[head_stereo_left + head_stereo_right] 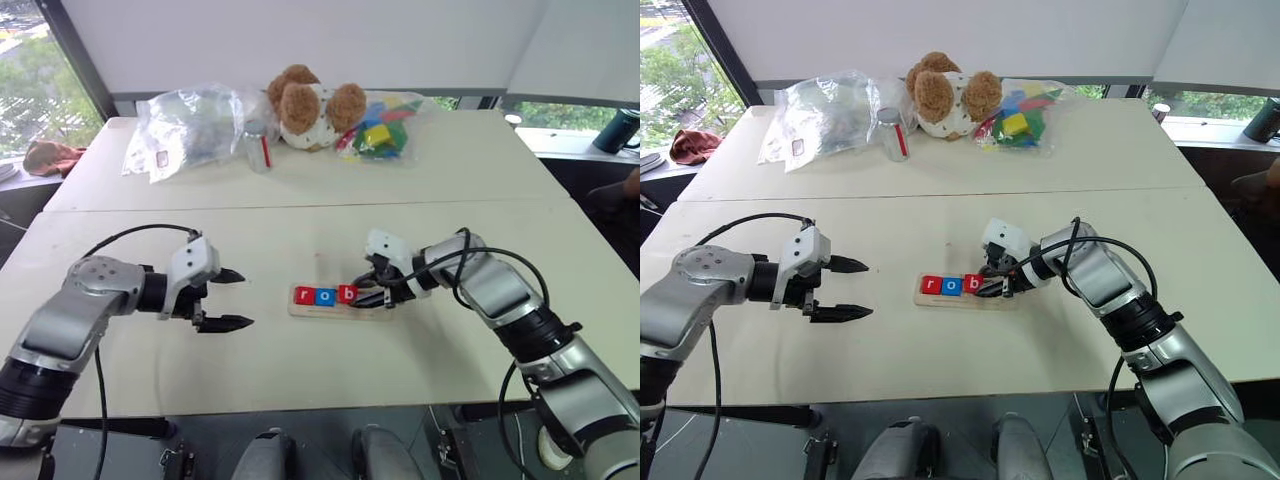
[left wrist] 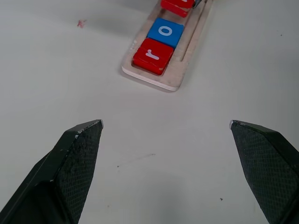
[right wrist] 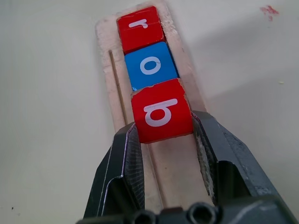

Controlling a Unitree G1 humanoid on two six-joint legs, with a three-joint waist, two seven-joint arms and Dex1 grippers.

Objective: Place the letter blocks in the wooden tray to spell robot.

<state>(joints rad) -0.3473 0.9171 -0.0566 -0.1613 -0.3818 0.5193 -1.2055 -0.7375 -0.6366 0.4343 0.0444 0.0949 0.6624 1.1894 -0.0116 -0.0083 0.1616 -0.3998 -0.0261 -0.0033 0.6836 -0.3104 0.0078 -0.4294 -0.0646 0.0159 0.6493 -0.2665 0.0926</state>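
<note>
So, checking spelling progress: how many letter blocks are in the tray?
2: red r at the tray's end, blue o next; red b is still just above the third place, between the right claw's fingers.

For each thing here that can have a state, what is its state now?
red r block: lying in the tray, at its end.
blue o block: in the tray, next to r.
red b block: just above the tray, gripped.
wooden tray: flat on the table, partly filled.
left gripper: open, holding nothing.
right gripper: shut on the b block.
</note>
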